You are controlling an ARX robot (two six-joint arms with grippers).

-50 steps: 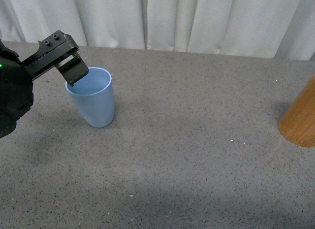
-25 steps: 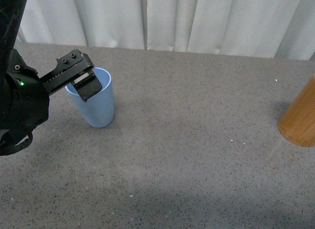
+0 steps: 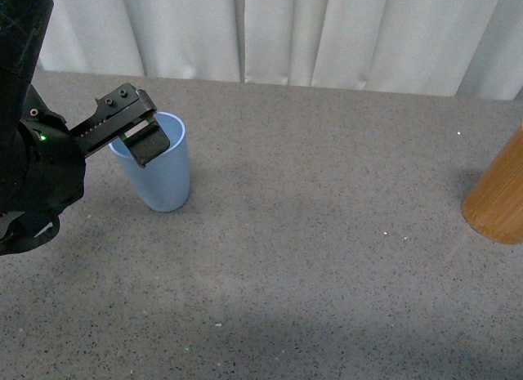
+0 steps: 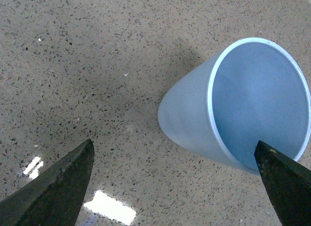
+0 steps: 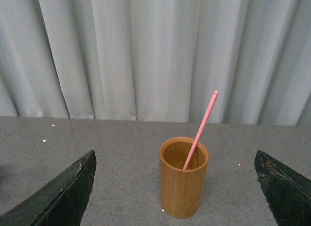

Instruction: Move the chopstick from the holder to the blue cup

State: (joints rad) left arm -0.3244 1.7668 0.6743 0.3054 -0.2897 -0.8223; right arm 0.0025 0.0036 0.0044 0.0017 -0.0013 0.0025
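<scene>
The blue cup [image 3: 162, 176] stands upright on the left of the table; in the left wrist view [image 4: 243, 104] it looks empty. My left gripper [image 3: 139, 135] hangs open just above the cup's near-left rim; in the left wrist view [image 4: 177, 175] the jaws stand wide apart with nothing between them. The orange-brown holder [image 3: 498, 196] is cut off by the right edge. In the right wrist view the holder [image 5: 183, 184] stands upright with one pink chopstick [image 5: 200, 129] leaning in it. My right gripper [image 5: 177, 187] is open and faces the holder from a distance.
White curtains [image 3: 286, 33] hang along the table's far edge. The grey speckled tabletop [image 3: 327, 233] stretches between the cup and the holder. My left arm's black body [image 3: 29, 167] fills the left edge of the front view.
My left gripper moved right and a little down, from beside the cup's left rim to over it, then held nearly still. Cup and holder have not moved.
</scene>
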